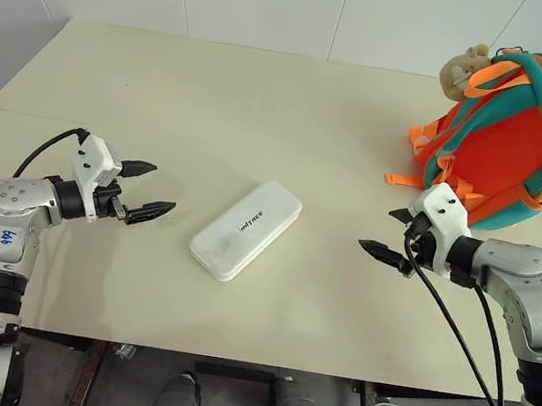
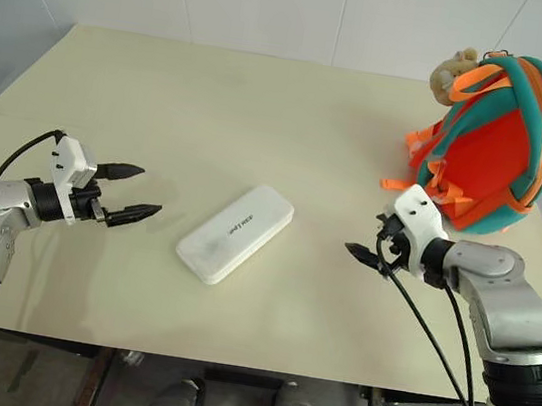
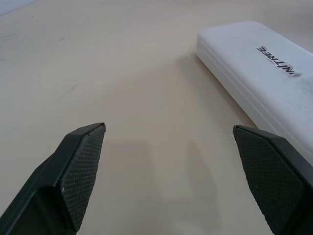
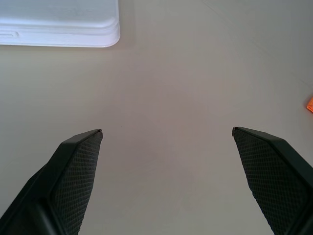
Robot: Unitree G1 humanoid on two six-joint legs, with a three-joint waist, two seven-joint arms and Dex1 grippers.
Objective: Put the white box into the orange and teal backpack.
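The white box (image 1: 245, 230) lies flat and slanted on the cream table (image 1: 216, 94), near the front middle, with dark lettering on its top. The orange and teal backpack (image 1: 506, 145) stands at the far right of the table, a tan plush toy (image 1: 464, 69) at its top. My left gripper (image 1: 160, 189) hovers open a short way left of the box, pointing at it; the box's end (image 3: 264, 73) shows just past its fingers. To the right of the box my right gripper (image 1: 376, 228) is open, below the backpack, with the box corner (image 4: 58, 19) ahead of it. Both hold nothing.
A white tiled wall runs behind the table. The table's front edge lies close under both arms, and black cables (image 1: 462, 351) hang from the right arm over it. An orange strap (image 1: 416, 138) trails from the backpack onto the table.
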